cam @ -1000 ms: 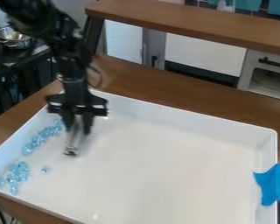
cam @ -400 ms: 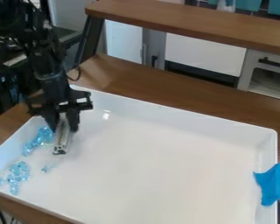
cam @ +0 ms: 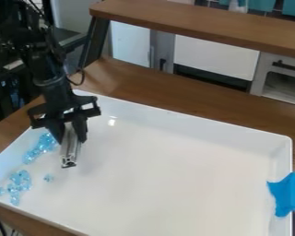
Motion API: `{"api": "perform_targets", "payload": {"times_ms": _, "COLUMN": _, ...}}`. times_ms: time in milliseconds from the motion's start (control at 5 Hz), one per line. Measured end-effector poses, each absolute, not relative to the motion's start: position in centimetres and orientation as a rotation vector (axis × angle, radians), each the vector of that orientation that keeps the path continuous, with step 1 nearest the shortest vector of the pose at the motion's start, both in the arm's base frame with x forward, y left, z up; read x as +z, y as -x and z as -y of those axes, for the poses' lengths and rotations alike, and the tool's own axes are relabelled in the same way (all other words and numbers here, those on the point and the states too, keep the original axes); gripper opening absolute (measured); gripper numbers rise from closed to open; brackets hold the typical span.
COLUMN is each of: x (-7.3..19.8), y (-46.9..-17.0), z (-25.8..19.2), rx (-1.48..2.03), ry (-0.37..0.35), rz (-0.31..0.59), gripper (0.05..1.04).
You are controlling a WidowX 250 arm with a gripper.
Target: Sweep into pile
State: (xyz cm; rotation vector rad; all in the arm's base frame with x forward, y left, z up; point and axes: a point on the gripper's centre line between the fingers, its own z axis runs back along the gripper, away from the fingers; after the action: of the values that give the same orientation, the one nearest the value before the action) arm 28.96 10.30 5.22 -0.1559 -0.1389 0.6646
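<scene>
At the left of the white tray [cam: 162, 152], my gripper [cam: 70, 133] hangs low, shut on a pale, silvery sweeping tool [cam: 70, 150] whose lower end is at or just above the tray floor. Left of the tool, an elongated group of clear blue pieces [cam: 39, 148] lies along the tray's left wall, its upper end close to the gripper. A second cluster of blue pieces [cam: 19, 181] sits nearer the tray's front left corner. One small blue piece [cam: 48, 177] lies apart, to the right of that cluster.
A wooden table [cam: 134, 99] surrounds the tray, with a raised wooden shelf [cam: 193, 25] behind it. Blue tape or cloth [cam: 289, 193] covers part of the tray's right wall. Dark kitchen items stand at the far left.
The gripper and tool moved left toward the upper blue pieces, then slightly back right and toward the front. The blue clusters look nearly the same.
</scene>
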Motion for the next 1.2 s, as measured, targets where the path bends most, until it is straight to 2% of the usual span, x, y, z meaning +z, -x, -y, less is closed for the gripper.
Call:
{"api": "perform_targets", "payload": {"times_ms": 200, "x": 4.7, "y": -27.4, "z": -8.7, "rx": 0.505, "ry": 0.163, "rz": 0.125, "gripper": 0.383}}
{"api": "perform_targets", "payload": {"times_ms": 400, "x": 3.6, "y": -25.8, "z": -8.5, "rx": 0.392, "ry": 0.127, "rz": 0.115, "gripper": 0.383}}
{"api": "perform_targets", "payload": {"times_ms": 800, "x": 2.8, "y": -25.5, "z": -10.7, "rx": 0.349, "ry": 0.038, "rz": 0.188, "gripper": 0.383}}
{"api": "perform_targets", "payload": {"times_ms": 1000, "x": 2.9, "y": -24.8, "z": -11.4, "rx": 0.36, "ry": 0.047, "rz": 0.152, "gripper": 0.383}}
{"api": "perform_targets", "payload": {"times_ms": 1200, "x": 6.0, "y": -25.1, "z": -10.0, "rx": 0.378, "ry": 0.105, "rz": 0.171, "gripper": 0.383}}
